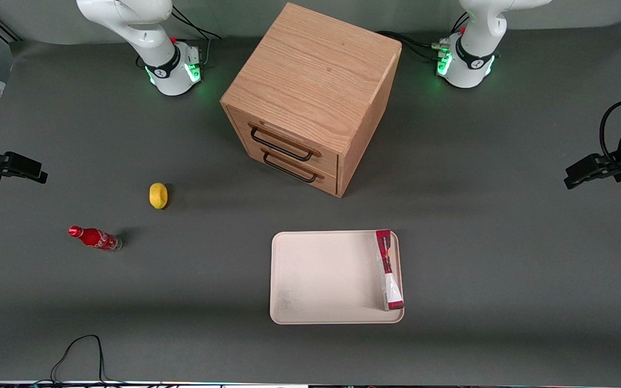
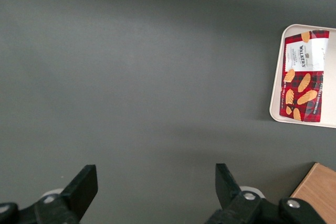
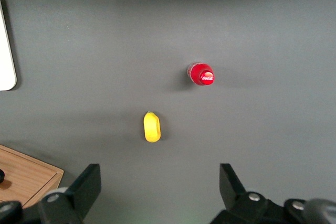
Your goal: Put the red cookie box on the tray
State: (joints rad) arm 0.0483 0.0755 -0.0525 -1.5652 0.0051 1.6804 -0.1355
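Observation:
The red cookie box [image 1: 388,269] rests on the cream-white tray [image 1: 321,275], along the tray's rim at the working arm's end; it seems to stand tilted on a long edge. The left wrist view shows its printed face with cookies [image 2: 302,82] inside the tray's rim [image 2: 275,103]. My left gripper [image 1: 570,180] hangs over bare table toward the working arm's end, well away from the tray and farther from the front camera than it. It is open [image 2: 155,179], with only the grey table between its fingers.
A wooden drawer cabinet [image 1: 310,102] with two black handles stands farther from the front camera than the tray; its corner [image 2: 317,192] shows in the left wrist view. A yellow lemon [image 1: 158,195] and a small red soda bottle [image 1: 95,237] lie toward the parked arm's end.

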